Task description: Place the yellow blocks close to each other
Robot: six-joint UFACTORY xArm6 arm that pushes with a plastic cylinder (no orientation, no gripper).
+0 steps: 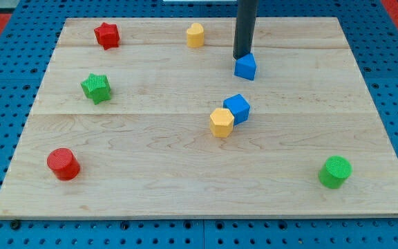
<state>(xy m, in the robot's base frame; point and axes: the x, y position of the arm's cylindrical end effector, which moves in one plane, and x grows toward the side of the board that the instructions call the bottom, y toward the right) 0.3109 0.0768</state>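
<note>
My tip (242, 57) sat at the blue triangular block (246, 67), seemingly touching; tool grasped nothing. Yellow blocks (195, 34), (221, 122) well apart on the bench (150, 194). Risk: the lower yellow touches a blue cube (237, 108), which could drag along.

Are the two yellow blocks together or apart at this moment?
Apart. One yellow block sits near the view's top; the other yellow block sits mid-board, touching a blue block.

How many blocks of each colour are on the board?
Red: 2, star and cylinder
Yellow: 2, top one and middle one
Green: 2, star and cylinder
Blue: 2, one by my tip and middle cube
Total: 8
</note>
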